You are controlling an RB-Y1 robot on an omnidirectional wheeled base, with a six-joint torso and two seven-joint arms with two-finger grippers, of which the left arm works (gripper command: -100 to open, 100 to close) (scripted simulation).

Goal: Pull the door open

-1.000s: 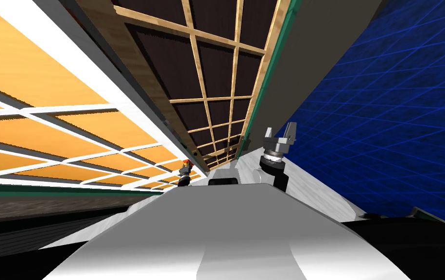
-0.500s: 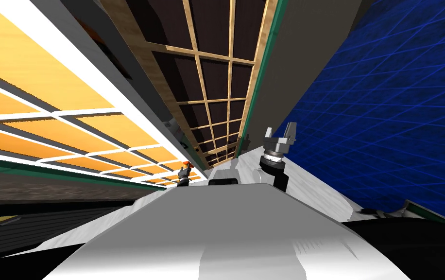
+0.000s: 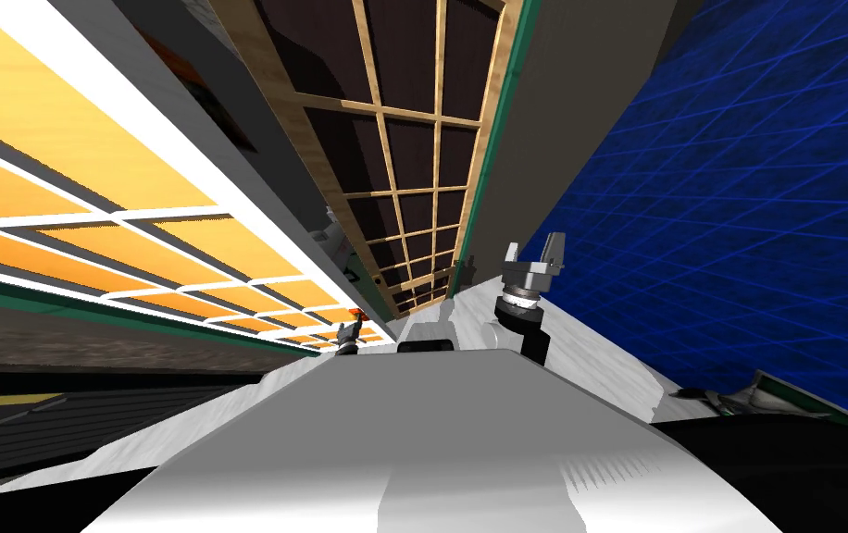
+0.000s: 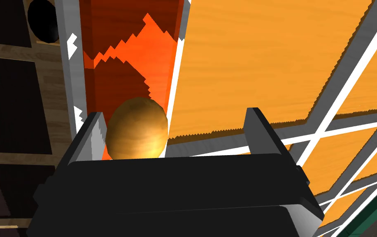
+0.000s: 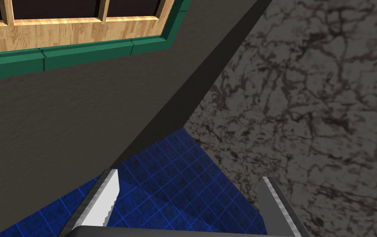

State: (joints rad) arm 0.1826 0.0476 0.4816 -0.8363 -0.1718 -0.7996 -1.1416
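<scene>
Orange panelling crossed by white bars spreads over the left of the head view: that is the door point(image 3: 70, 120). My left gripper point(image 4: 174, 114) stands spread, pinching nothing. The round golden knob point(image 4: 137, 128) sits between its fingers, just beside one and well apart from the other. A wooden lattice point(image 3: 413, 194) rises at upper centre. My right gripper point(image 3: 531, 248), just right of centre, is spread too and empty, near a blue gridded surface point(image 3: 737, 185).
</scene>
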